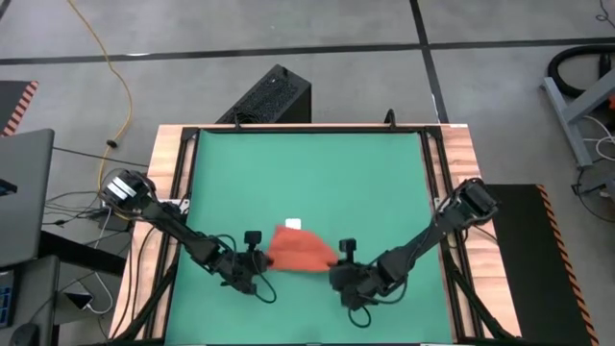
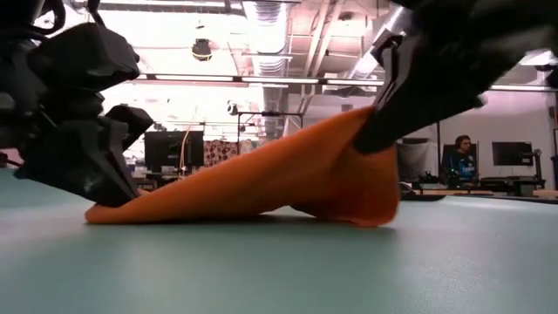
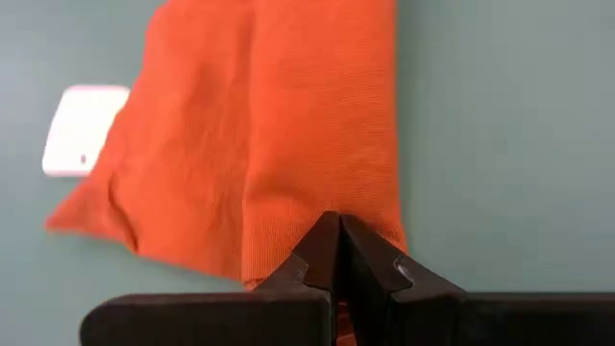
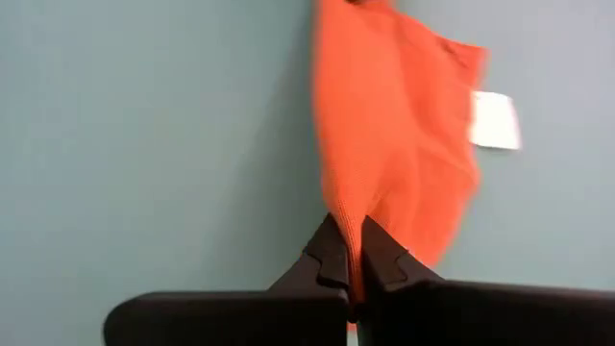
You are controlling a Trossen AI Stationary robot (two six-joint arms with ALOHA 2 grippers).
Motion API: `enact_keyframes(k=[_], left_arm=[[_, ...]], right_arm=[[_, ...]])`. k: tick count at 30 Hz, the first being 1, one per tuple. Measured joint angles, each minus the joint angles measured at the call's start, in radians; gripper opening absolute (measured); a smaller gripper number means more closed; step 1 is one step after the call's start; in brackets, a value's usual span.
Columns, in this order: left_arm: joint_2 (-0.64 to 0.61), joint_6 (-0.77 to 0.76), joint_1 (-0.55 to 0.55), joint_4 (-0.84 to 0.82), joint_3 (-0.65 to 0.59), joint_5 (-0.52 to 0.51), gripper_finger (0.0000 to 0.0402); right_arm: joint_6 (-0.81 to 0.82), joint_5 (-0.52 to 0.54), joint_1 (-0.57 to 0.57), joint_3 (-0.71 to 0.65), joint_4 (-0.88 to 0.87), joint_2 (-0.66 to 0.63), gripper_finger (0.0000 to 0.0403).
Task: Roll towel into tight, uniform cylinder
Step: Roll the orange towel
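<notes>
Left arm: reaches in from the table's left edge toward the near middle of the green mat (image 1: 307,173). Left gripper (image 1: 258,261) is down at mat level with its fingers pinched together on the left near corner of the towel (image 1: 300,250). In the left wrist view the two dark fingers (image 3: 317,259) meet with the towel (image 3: 259,144) hem caught between them. In the low view this gripper (image 2: 100,174) pins that corner low, touching the mat.

Centre: the towel, orange-red, lies on the near half of the mat, between the two grippers. It is crumpled, not flat and not rolled. The small white tag (image 1: 292,225) shows at its far edge, lying on the mat; it also appears in the left wrist view (image 3: 85,130) and the right wrist view (image 4: 494,120). Low view: the cloth (image 2: 261,187) slopes upward from the left corner to the right one, with a fold sagging to the mat below the raised end.

Right arm: comes in from the table's right edge. Right gripper (image 1: 338,269) is clamped on the towel's right near corner; its fingers (image 4: 332,255) squeeze a thin ridge of cloth (image 4: 384,144). Low view: this gripper (image 2: 384,122) holds its corner raised clear of the mat.

Background, low view: a seated person (image 2: 459,161) is visible at a desk in the room beyond.
</notes>
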Motion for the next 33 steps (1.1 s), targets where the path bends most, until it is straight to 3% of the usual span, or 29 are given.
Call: enact_keyframes(k=[3, 9, 12, 15, 19, 22, 25, 33], left_arm=[[-0.027, -0.019, 0.0, -0.024, 0.0, 0.033, 0.0], [-0.113, -0.021, -0.001, -0.058, -0.002, 0.039, 0.0], [-0.165, -0.009, -0.001, -0.077, -0.003, 0.036, 0.0], [-0.209, -0.004, -0.001, -0.095, -0.003, -0.006, 0.0], [-0.226, 0.017, 0.0, -0.092, -0.003, -0.075, 0.0], [-0.22, 0.026, 0.0, -0.07, -0.003, -0.13, 0.0], [-0.195, 0.039, 0.0, 0.066, -0.022, -0.134, 0.0], [-0.036, 0.267, 0.064, 0.27, -0.08, -0.215, 0.0]], right_arm=[[0.058, -0.063, 0.007, 0.0, 0.048, 0.0, 0.0008], [0.078, -0.08, 0.0, 0.0, 0.08, 0.0, 0.0008], [0.0, -0.098, -0.021, 0.0, 0.033, -0.014, 0.0008], [-0.049, -0.026, -0.058, 0.016, -0.081, -0.026, 0.0008], [-0.146, -0.021, -0.125, 0.024, -0.111, -0.026, 0.0008], [-0.184, -0.065, -0.163, 0.025, -0.109, -0.026, 0.0008], [-0.222, -0.078, -0.17, 0.025, -0.109, -0.026, 0.0008], [-0.324, -0.1, -0.11, 0.072, -0.108, -0.025, 0.0008]])
